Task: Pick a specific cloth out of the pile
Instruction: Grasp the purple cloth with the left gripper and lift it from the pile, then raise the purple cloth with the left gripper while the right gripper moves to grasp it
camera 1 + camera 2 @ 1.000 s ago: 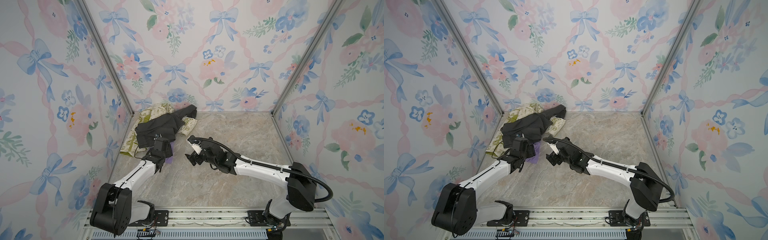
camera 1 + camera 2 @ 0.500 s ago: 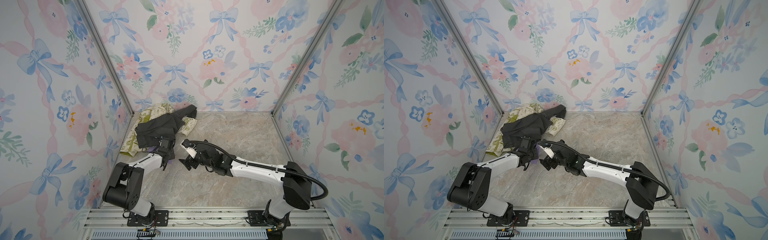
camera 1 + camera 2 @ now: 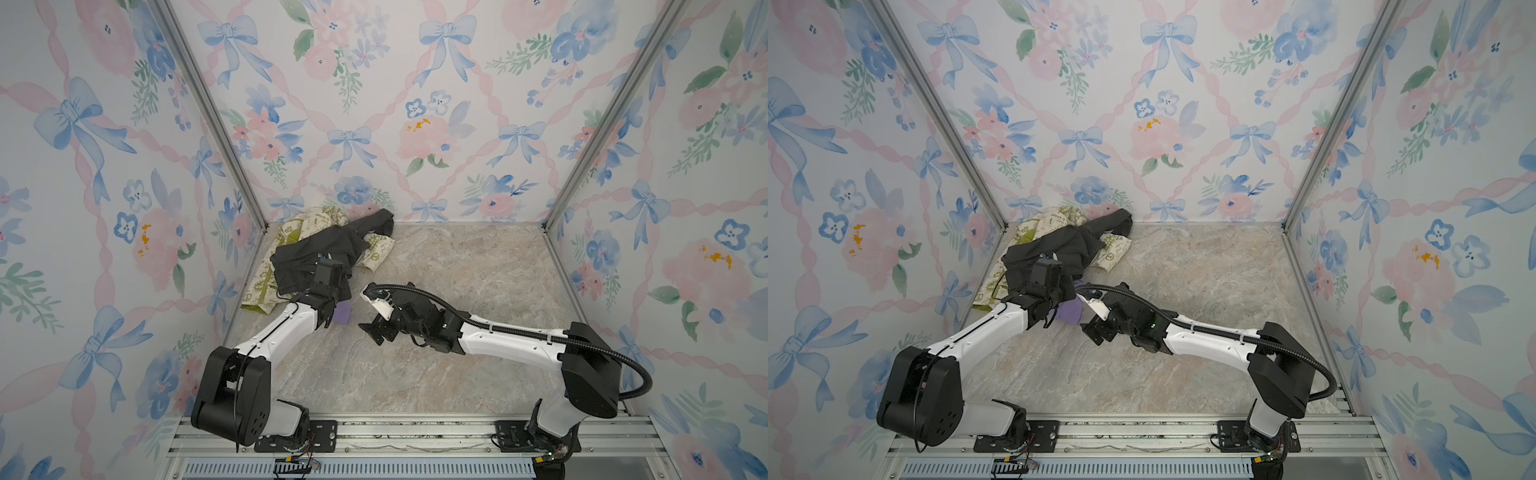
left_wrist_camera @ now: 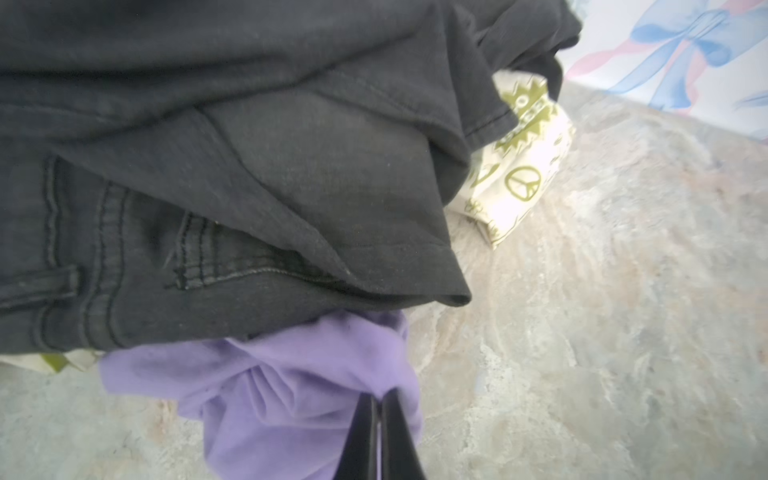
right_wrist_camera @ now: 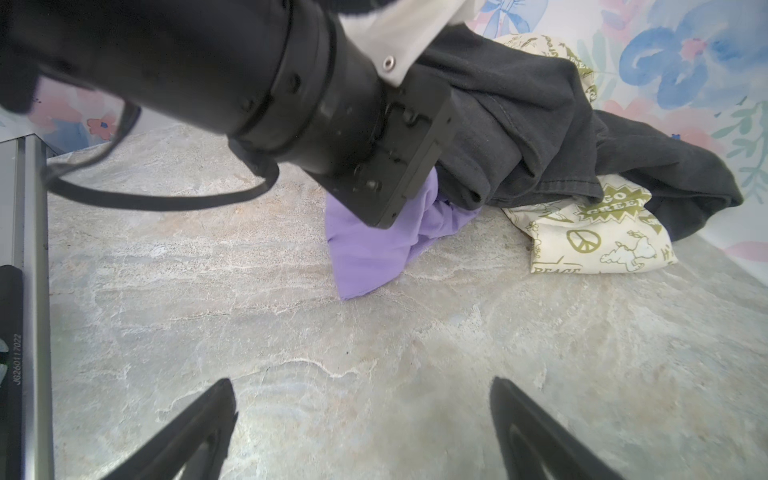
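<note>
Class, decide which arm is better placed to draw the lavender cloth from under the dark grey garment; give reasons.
Left. The left gripper is shut on the lavender cloth poking from under the dark grey garment; the right gripper is open, apart from it.

The cloth (image 4: 291,386) lies partly under the garment (image 4: 249,166) at the near edge of the pile (image 3: 291,230).

Lavender cloth (image 4: 291,374) mostly disappears under the dark grey garment (image 4: 249,166), no telling how far it runs. Cream cloth (image 5: 602,245) is largely buried too. Left gripper (image 4: 379,399) and right gripper (image 5: 362,388) both get chopped by the frame edge, just finger ends showing. In both top views the left gripper sits hidden under its own wrist.
</note>
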Controlling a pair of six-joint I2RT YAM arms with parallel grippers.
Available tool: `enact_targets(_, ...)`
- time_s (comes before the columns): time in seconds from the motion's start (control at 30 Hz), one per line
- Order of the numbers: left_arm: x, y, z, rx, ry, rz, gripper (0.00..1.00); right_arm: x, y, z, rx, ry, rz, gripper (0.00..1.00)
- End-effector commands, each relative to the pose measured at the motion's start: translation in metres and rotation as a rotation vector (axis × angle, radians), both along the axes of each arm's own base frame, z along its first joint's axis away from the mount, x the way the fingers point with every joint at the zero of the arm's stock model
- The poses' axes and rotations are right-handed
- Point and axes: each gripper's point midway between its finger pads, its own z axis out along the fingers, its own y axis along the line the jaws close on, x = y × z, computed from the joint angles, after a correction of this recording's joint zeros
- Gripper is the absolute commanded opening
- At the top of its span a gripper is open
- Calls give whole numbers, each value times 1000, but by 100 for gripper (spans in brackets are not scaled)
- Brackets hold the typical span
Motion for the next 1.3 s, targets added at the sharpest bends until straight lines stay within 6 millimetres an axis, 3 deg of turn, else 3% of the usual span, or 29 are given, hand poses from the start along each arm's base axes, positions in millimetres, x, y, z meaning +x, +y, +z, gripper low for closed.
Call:
enact_targets(0.0,7,-9,40,-26,-97,-53,0,-2,-3,13,43,-8,-7,97)
enact_targets(0.33,12,-8,120,-38,-276,-65,0,2,-2,25,97,-19,-39,97)
enact_targets(0.83,29,21,254,-191,-563,-47,0,19,0,55,134,-81,-76,97)
enact_targets(1.27,11,-9,373,-302,-847,-261,0,38,-11,82,150,-133,-121,97)
